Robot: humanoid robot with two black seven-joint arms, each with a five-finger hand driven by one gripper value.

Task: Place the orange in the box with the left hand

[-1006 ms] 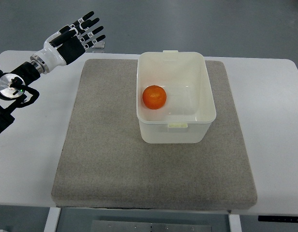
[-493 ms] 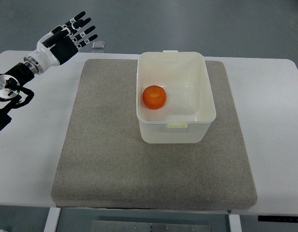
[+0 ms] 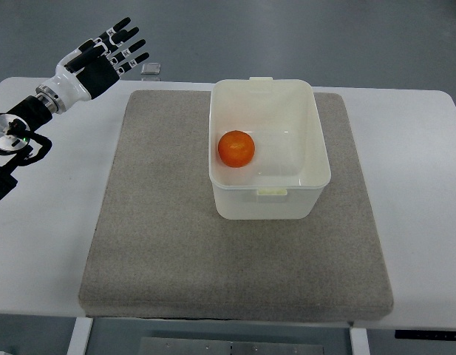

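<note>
**Orange sits in box; left hand empty at the far-left corner**

Near edge of the table (image 3: 35,244): nothing on it but the grey mat (image 3: 161,244), which covers most of the top and runs almost to the near edge.

Middle: the white box (image 3: 317,148) stands on the far half of the mat, slightly right of centre, long side running near to far. The orange (image 3: 236,148) lies on the box floor, close against the left wall, about midway along it. It is round, so no long axis to line up with.

Far left: the left hand (image 3: 98,59) hangs over the table's far-left corner, off the mat, fingers (image 3: 126,41) spread and straight, holding nothing. Arm comes in from the left edge.

A small clear object (image 3: 149,69) rests at the far edge just beside the fingertips; too small to identify.

Right arm not seen.

Key relation: the orange lies well apart from the hand, toward the right and nearer side, inside the box walls. Judging by this, the placing looks done; the hand has only to stay clear.
</note>
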